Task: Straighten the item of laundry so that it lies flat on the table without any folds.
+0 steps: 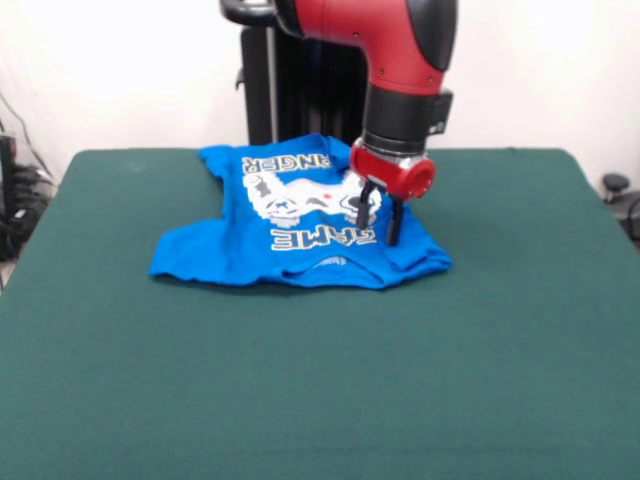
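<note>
1. Step: mid-straightening, I'd judge. Red-and-black arm's gripper (378, 214) hangs over the shirt's right part, fingers apart, nothing held.
2. Small bright blue soft T-shirt w/ white pixel-controller print (298, 212) lies on the dark green felt-like table (320, 380), far-centre; hem and sleeve edges look rumpled.
3. Next: prob. pinch a bunched edge, pull outward.
</note>
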`<action>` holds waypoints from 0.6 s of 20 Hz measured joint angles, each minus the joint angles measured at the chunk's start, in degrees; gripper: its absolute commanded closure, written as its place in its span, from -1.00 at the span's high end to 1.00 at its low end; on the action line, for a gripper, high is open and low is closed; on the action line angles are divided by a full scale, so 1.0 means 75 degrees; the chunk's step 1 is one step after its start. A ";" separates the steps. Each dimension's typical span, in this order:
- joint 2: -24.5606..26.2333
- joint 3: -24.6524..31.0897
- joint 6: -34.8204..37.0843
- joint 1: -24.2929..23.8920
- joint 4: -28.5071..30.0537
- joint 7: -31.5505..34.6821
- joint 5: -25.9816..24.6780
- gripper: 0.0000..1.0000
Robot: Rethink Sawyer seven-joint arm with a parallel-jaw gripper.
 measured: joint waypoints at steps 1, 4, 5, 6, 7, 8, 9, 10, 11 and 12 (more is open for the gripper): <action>0.0001 0.0001 0.0000 -0.0001 0.0001 0.0000 -0.0002 1.00; -0.0006 0.0001 0.0002 -0.0002 0.0002 0.0000 -0.0002 1.00; -0.0007 0.0002 0.0002 -0.0001 0.0004 0.0000 -0.0002 1.00; -0.0007 0.0002 0.0002 -0.0001 0.0004 0.0000 -0.0002 1.00; -0.0007 0.0003 0.0001 -0.0001 0.0008 0.0000 -0.0001 1.00; -0.0008 0.0004 0.0000 -0.0002 0.0012 0.0000 0.0000 -1.00; -0.0008 0.0006 -0.0001 0.0000 0.0012 0.0000 0.0000 -1.00; -0.0008 0.0007 -0.0002 0.0001 0.0011 0.0000 0.0000 -1.00; -0.0009 0.0008 -0.0002 0.0003 0.0010 0.0000 0.0002 -1.00; -0.0011 0.0009 -0.0003 0.0006 0.0009 0.0000 0.0003 -1.00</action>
